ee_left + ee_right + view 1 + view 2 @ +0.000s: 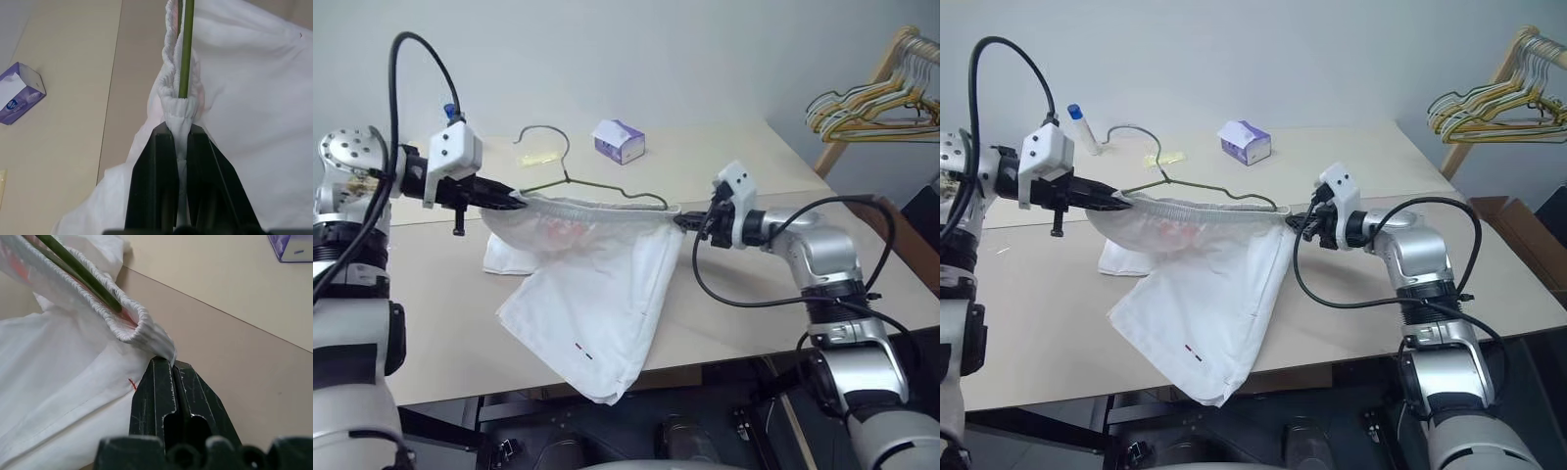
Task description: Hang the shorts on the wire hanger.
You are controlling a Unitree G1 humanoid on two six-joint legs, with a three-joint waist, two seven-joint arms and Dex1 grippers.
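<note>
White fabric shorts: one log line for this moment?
white fabric shorts: waistband stretched over olive wire hanger | left end effector: shut on waistband | right end effector: shut on waistband

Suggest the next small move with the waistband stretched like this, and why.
Probably lift both ends together: the left claw and right claw each pinch the shorts waistband, the wire hanger already runs inside it, and the legs lie on the table.

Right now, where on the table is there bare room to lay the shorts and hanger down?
Bare tabletop lies on the robot's right, between the right jaws and the table edge, and behind the hanger beside the tissue box. The middle is crowded: the shorts drape over the front edge, stretched between both jaws, left.
</note>
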